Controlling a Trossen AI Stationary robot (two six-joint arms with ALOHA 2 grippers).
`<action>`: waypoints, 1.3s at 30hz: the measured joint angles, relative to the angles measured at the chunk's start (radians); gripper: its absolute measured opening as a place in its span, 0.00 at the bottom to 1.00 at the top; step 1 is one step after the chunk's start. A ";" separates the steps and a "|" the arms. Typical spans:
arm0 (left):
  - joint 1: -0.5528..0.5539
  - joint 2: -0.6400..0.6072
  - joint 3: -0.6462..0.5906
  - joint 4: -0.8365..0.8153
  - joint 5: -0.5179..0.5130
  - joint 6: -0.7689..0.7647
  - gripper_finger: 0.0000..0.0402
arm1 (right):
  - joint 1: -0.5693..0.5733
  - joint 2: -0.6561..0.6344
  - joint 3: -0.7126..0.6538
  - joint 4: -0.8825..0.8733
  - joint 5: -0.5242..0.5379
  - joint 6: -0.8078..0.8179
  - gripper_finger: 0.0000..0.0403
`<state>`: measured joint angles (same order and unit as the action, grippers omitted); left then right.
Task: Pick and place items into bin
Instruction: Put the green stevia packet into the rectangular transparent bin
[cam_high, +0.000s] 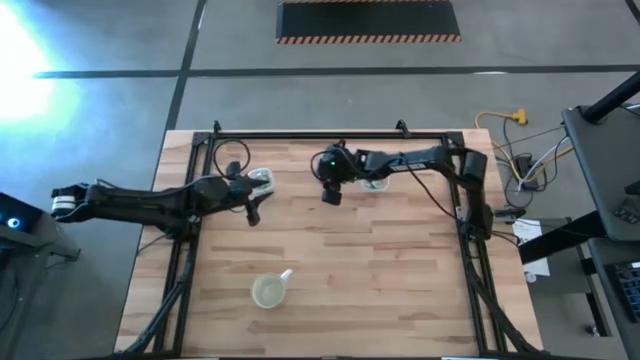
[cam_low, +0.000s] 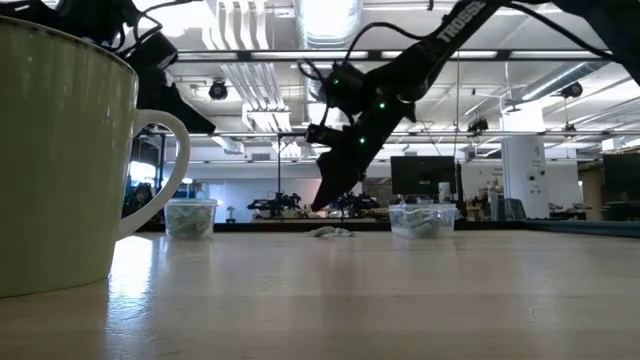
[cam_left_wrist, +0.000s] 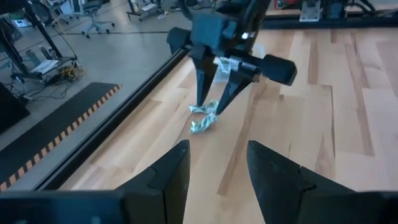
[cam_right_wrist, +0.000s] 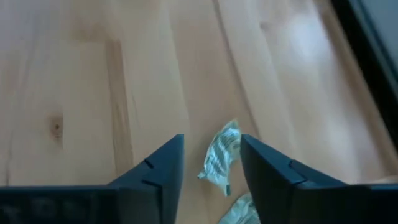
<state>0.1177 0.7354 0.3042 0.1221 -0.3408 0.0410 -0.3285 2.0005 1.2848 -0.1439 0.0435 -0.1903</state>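
So my right gripper (cam_right_wrist: 211, 163) hung fingers apart right over a pale green wrapper piece (cam_right_wrist: 219, 155) on the wood, its long axis running about 12-to-6 between the fingers. Left gripper (cam_left_wrist: 217, 168) waited part open, farther off toward 9 o'clock.

White capital letters reading "TROSS" run along a dark arm link (cam_low: 462, 22) at about one o'clock in the low view; no other text is readable.
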 joint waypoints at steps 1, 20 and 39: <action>0.000 0.005 0.000 0.002 0.000 0.001 0.36 | -0.001 0.015 0.021 -0.022 0.000 0.006 0.38; 0.000 0.056 -0.003 0.030 -0.001 0.028 0.36 | -0.037 0.091 0.096 -0.117 0.008 0.154 0.46; 0.000 0.056 -0.003 0.037 -0.004 0.025 0.36 | -0.037 0.096 0.093 -0.168 0.011 0.182 0.25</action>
<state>0.1176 0.7910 0.3008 0.1589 -0.3447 0.0665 -0.3650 2.0968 1.3781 -0.3121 0.0542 -0.0080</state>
